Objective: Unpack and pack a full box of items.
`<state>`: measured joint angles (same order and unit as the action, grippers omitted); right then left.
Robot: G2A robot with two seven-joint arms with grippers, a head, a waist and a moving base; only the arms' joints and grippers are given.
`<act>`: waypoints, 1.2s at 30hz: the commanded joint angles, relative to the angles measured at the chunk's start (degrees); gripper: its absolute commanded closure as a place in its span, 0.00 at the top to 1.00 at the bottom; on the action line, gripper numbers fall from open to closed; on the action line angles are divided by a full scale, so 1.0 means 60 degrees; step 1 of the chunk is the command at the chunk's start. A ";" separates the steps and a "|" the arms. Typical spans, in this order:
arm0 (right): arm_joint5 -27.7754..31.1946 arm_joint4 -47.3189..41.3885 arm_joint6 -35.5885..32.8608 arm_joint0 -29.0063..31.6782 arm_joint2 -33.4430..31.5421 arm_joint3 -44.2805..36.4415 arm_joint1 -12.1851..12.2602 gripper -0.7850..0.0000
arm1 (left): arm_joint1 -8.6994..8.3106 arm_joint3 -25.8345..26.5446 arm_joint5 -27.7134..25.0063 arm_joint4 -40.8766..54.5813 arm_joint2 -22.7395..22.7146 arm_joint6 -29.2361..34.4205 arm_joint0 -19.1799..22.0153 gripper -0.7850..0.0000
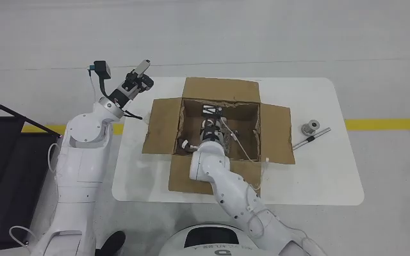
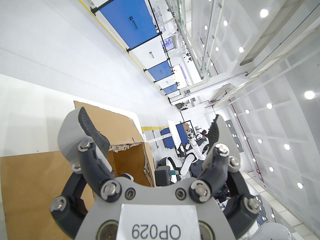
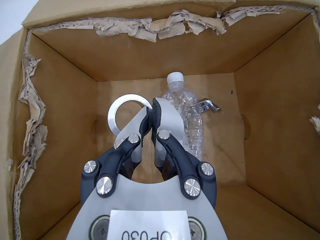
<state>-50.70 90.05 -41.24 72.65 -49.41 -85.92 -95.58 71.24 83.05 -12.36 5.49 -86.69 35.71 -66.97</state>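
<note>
right claw (image 3: 151, 108) is pinched shut on the rim of a flat, silver metal ring (image 3: 111, 119), down inside the open brown cardboard box (image 3: 160, 58). it grips the ring's thin edge, with the ring's hole left free to one side. that is probably the only hold a flat ring offers, since it could not be pinched from above while lying on the floor of the box.

a clear, crumpled plastic bottle with a white cap (image 3: 190, 116) lies on its side on the box floor just beside the claw. a small bent metal bracket (image 3: 208, 106) lies against the bottle's far side. both are off the claw's line, so the ring should travel without catching them.

on the white table (image 1: 320, 173), right of the box's right flap, sit a short metal spool (image 1: 312, 127) and a thin metal rod (image 1: 312, 139), close together. with two pieces outside and two more on the floor, the box is only partly dealt with. from this moment alone i cannot tell whether the ring is coming out or going in.

left claw (image 2: 150, 123) is spread wide and holds nothing. it is held up by the far left corner of the table, left of the box's left flap, likely parked there to keep the opening free for the other arm.
</note>
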 commanded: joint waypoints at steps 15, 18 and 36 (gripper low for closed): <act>0.1665 -0.1227 0.0940 0.2941 -0.1947 -0.5451 0.0333 0.52 | 0.0000 -0.0004 0.0001 0.0006 0.0000 0.0000 0.0002 1.00; 0.2467 -0.2739 0.1647 0.4272 -0.3254 -0.7093 0.0471 0.47 | 0.0000 -0.0004 0.0001 0.0006 0.0000 0.0000 0.0002 1.00; 0.4004 -0.7680 0.3468 0.6169 -0.6593 -0.7885 0.0547 1.00 | 0.0000 -0.0004 0.0001 0.0006 0.0000 0.0000 0.0002 1.00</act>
<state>-26.68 43.97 -20.44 109.67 -88.96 -133.23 -92.29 71.24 83.05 -12.36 5.49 -86.69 35.71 -66.97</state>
